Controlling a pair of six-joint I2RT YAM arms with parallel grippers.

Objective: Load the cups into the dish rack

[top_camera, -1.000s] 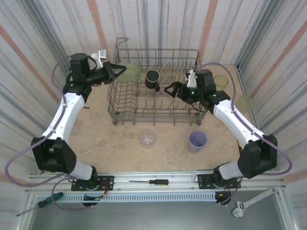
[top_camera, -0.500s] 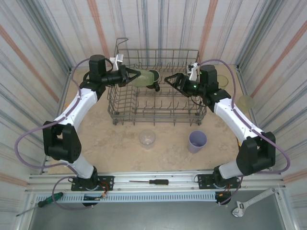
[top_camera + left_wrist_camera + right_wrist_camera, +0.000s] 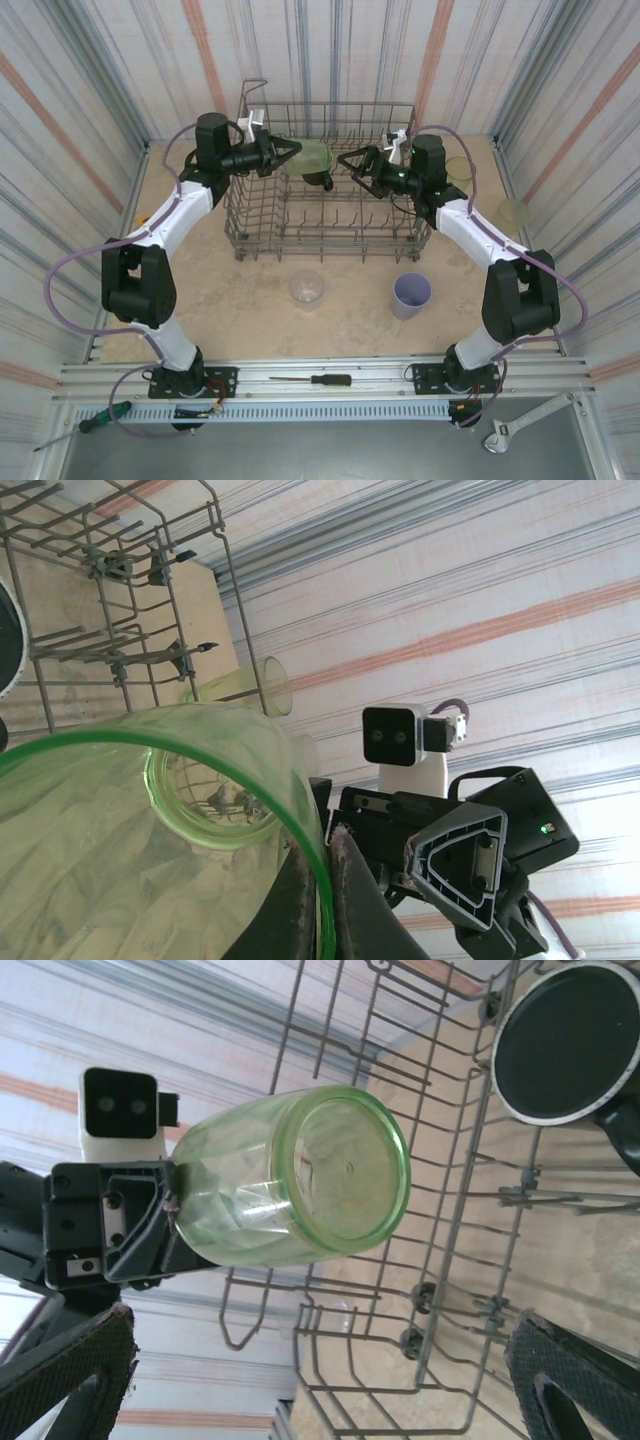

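Note:
My left gripper point(image 3: 288, 155) is shut on the rim of a translucent green tumbler point(image 3: 311, 157). It holds the tumbler on its side above the back of the grey wire dish rack point(image 3: 262, 215). In the left wrist view the fingers point(image 3: 305, 890) pinch the tumbler's wall point(image 3: 130, 830). My right gripper point(image 3: 352, 164) stands open facing the tumbler's base point(image 3: 340, 1165), a short gap away. A black mug point(image 3: 320, 180) sits in the rack just below, also seen as the black mug point(image 3: 565, 1040). A clear cup point(image 3: 307, 288) and a lavender cup point(image 3: 411, 295) stand in front of the rack.
Two more green tumblers point(image 3: 460, 168) point(image 3: 513, 212) stand on the table right of the rack. A screwdriver point(image 3: 315, 379), a green-handled screwdriver point(image 3: 105, 415) and a wrench point(image 3: 520, 420) lie by the near rail. Striped walls close in on three sides.
My left arm has swung right, carrying the green tumbler from the rack's left rim to over its back. My right gripper has risen and moved toward the rack's back.

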